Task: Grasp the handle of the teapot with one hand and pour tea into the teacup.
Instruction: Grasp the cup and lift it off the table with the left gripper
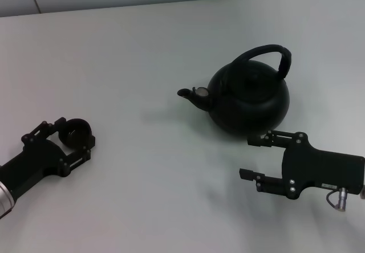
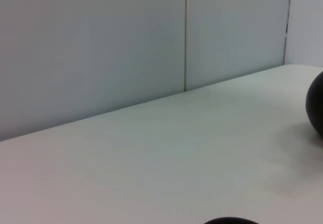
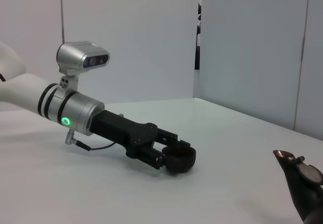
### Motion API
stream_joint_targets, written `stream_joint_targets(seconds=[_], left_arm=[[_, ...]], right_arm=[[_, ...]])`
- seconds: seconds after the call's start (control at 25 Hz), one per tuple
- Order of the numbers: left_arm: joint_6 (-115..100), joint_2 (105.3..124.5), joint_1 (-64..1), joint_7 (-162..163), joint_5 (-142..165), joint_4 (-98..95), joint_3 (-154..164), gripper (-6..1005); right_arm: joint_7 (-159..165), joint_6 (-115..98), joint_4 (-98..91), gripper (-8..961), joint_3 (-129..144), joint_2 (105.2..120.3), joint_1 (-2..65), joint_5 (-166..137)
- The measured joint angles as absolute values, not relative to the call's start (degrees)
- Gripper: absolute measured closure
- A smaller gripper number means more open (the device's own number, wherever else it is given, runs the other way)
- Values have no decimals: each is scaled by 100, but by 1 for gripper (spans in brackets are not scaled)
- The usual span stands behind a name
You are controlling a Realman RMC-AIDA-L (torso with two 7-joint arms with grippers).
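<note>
Blk claws (image 1: pixel 254 156), silver/white arm (image 3: pixel 30 100).

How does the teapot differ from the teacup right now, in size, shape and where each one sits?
The teapot is far bigger than the teacup. The teapot has a spout and an arched handle; the teacup is low, round and has no handle. The teapot stands free on the table, just beyond the open right gripper, while the teacup sits between the fingers of the left gripper. Both are dark and upright.
</note>
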State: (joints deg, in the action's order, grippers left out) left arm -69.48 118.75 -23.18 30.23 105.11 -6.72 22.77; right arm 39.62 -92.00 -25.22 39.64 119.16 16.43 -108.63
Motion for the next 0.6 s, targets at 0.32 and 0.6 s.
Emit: stream_joint_targets(seconds=[0.32, 0.6], left_arm=[[-6941, 11872, -2341, 3024, 10472, -650, 2276, 247], [-6944, 11872, -2340, 3026, 10431, -607, 2276, 250]], right_arm=[[3964, -9202, -2522, 300, 3960, 11916, 1681, -10863], [3973, -9202, -2522, 300, 3954, 11916, 1720, -10863]])
